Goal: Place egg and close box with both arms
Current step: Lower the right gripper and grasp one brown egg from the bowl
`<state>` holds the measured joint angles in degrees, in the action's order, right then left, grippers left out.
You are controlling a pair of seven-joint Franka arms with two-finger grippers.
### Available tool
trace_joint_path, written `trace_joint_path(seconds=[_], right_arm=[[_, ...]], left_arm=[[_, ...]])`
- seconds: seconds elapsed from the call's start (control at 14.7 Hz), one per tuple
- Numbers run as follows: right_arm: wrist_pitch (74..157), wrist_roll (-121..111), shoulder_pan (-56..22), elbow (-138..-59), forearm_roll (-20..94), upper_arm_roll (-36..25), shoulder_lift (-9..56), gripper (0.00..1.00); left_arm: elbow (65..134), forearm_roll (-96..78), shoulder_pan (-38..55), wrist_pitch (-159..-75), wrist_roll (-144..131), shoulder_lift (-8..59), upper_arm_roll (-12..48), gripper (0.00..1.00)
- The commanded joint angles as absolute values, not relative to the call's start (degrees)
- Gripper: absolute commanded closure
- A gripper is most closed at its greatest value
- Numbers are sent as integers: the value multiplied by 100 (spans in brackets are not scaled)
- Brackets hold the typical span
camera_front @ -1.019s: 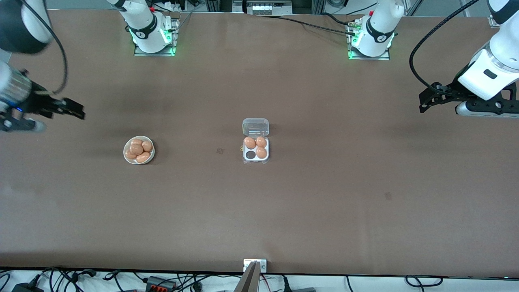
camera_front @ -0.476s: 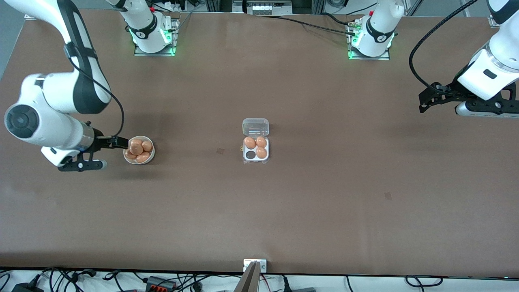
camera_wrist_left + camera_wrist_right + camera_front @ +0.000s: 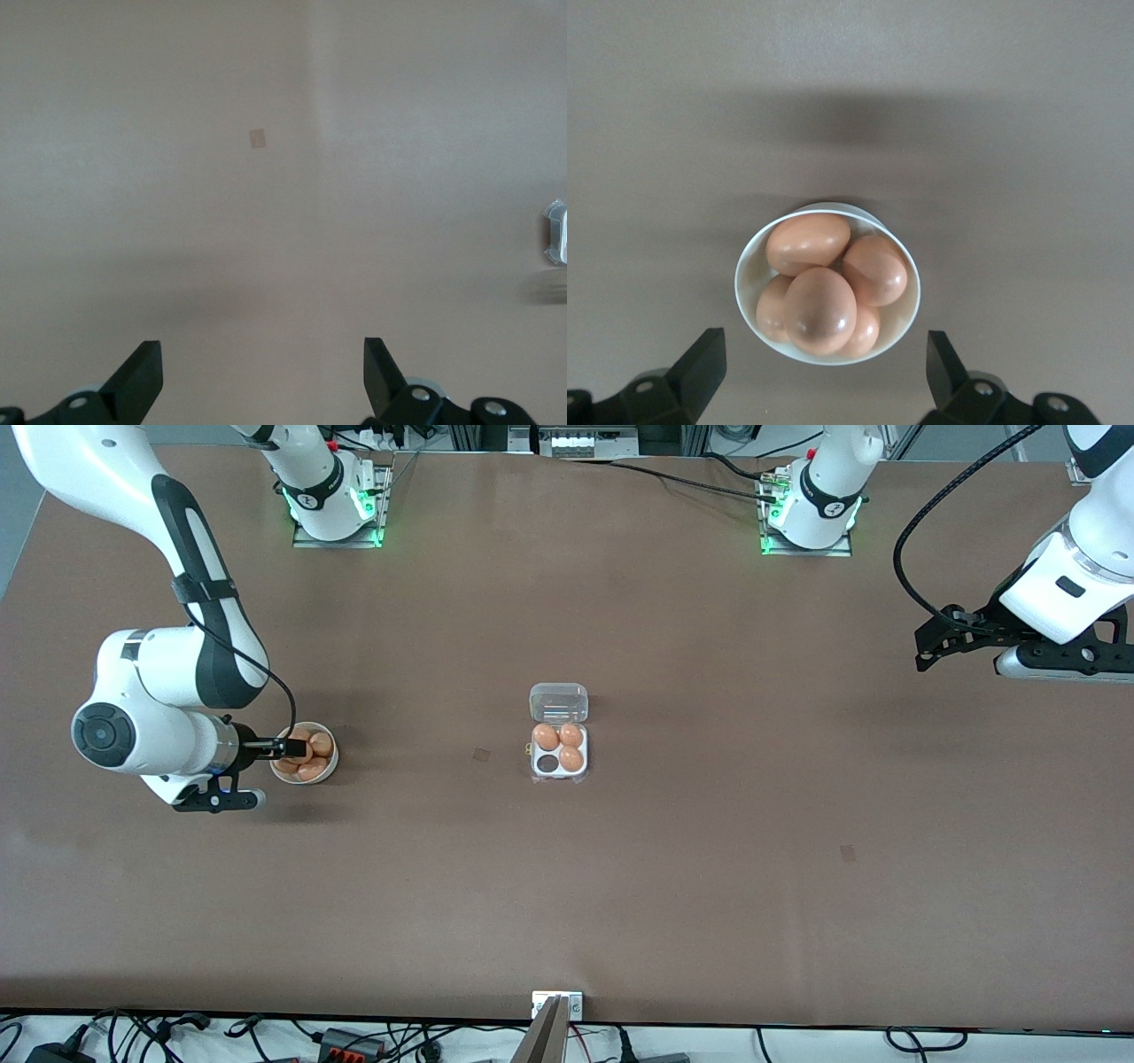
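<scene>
- Brown table [image 3: 673,886], bare over most of its top, carries every item of the scene.
- Egg [image 3: 820,310], topmost of five, lies in a round white bowl [image 3: 276,771] near the right arm's end of the table.
- Box [image 3: 559,755] sits mid-table, well apart from the bowl; clear lid [image 3: 559,701] folded back; three cells filled, one empty cell [image 3: 548,763].
- Right gripper [image 3: 297,749] hangs over the bowl, fingers spread, holding nothing.
- Left gripper [image 3: 926,657] waits over the left arm's end, fingers spread.
- Step in hand, judged: reaching for an egg. Next move: descend, straddle the top egg, close gently.
</scene>
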<state>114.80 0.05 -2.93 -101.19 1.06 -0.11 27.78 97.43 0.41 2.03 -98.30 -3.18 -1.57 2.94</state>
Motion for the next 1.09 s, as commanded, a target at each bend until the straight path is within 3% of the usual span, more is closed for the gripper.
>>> trace_joint_path(seconds=[0.0, 0.54, 0.68, 0.88, 1.02], right_arm=[[11558, 9, -255, -10116, 412, -9, 2944, 0], [11611, 9, -255, -10107, 448, -9, 3111, 1], [11584, -9, -255, -10107, 448, -9, 3111, 9], [11549, -9, -272, -10107, 448, -9, 3138, 30], [11549, -35, -264, -10081, 448, -9, 3138, 54]], left_arm=[[9835, 185, 193, -9853, -246, -264, 325, 0], [9835, 185, 193, -9817, -246, -264, 325, 0], [9835, 185, 193, -9817, -246, -264, 325, 0], [9835, 185, 193, -9817, -246, -264, 325, 0], [9835, 185, 193, -9817, -246, -264, 325, 0]])
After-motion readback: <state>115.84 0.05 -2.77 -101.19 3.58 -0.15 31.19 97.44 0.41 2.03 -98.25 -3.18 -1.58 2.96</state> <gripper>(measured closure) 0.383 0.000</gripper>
